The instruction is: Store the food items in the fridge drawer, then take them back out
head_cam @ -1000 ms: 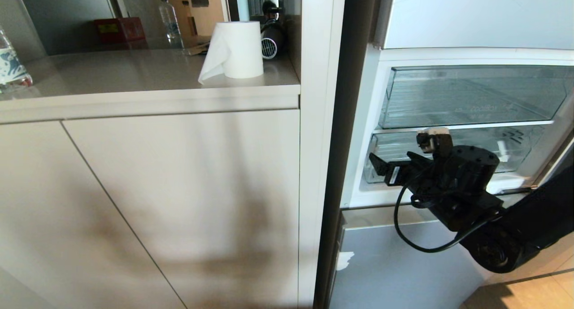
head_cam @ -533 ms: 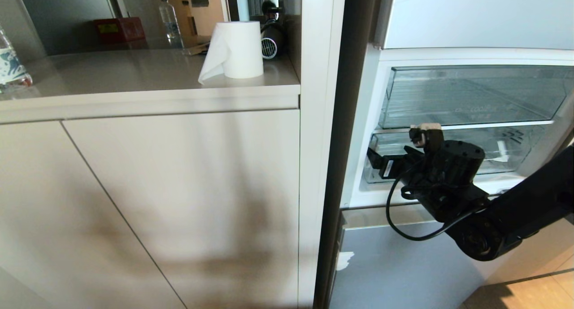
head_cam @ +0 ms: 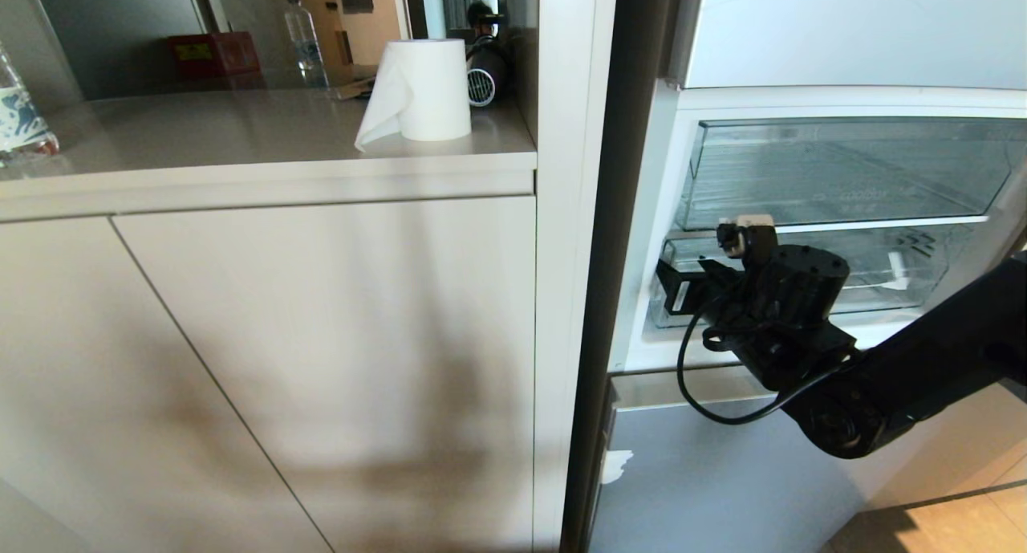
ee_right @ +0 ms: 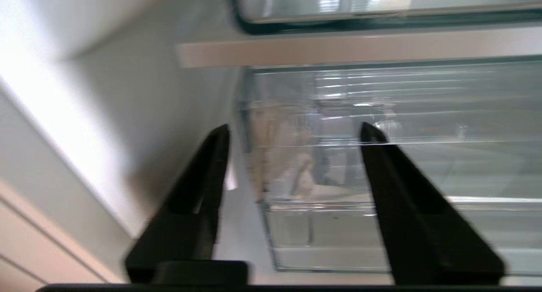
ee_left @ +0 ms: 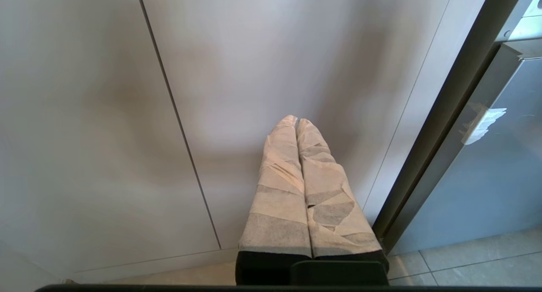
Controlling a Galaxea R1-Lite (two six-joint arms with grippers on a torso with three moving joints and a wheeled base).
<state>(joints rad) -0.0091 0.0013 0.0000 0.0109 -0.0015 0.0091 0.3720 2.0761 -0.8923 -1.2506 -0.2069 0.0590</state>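
Note:
The fridge drawer (head_cam: 891, 268), shallow and clear, sits pushed in under a taller clear bin (head_cam: 842, 168) with faint lettering. My right gripper (head_cam: 675, 284) is at the drawer's left end, close to its front. In the right wrist view the right gripper (ee_right: 295, 131) is open; its black fingers (ee_right: 203, 186) frame the left corner of the fridge drawer (ee_right: 338, 237) with nothing between them. The food items are out of view. My left gripper (ee_left: 296, 121) is shut, its taped fingers pressed together, low in front of a cabinet door.
A paper towel roll (head_cam: 425, 87) and a bottle (head_cam: 305, 35) stand on the counter (head_cam: 241, 160) left of the fridge. A white upright panel (head_cam: 574, 216) borders the drawer's left end. The grey lower fridge door (head_cam: 706, 473) is closed below my right arm.
My right arm has moved to the left, bringing its gripper closer to the drawer's left end. Nothing else has moved.

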